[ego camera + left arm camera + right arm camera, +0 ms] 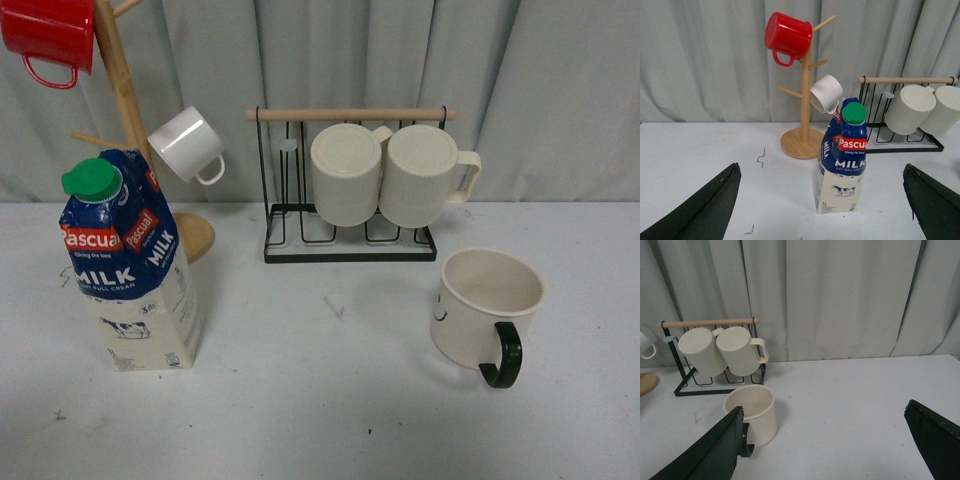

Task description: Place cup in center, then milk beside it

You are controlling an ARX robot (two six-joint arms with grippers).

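Cup [487, 305] and milk [130, 270] on the tabletop [320, 400]
The cup sits near the right edge and the milk stands near the left edge. The left gripper [821, 170] and right gripper [825, 407] are spread wide, holding nothing.

**A:** Front view: light even, diffuse, overhead. Shadows soft and faint, hugging the bases of the milk [130, 270] and cup [487, 310].

**B:** Noted. Mild sheen on the red mug [50, 35]; white mug [187, 143] nearly clipped. Rod [350, 114] reads straight.

**A:** Wrist views: same flat light; curtain [840, 295] folds shade gently. Focus?

**B:** Slightly soft throughout, light grain. The fingers [705, 210] in the lower corners of both are near-black, surface detail lost. Table [330, 420] a pale, even grey-blue.
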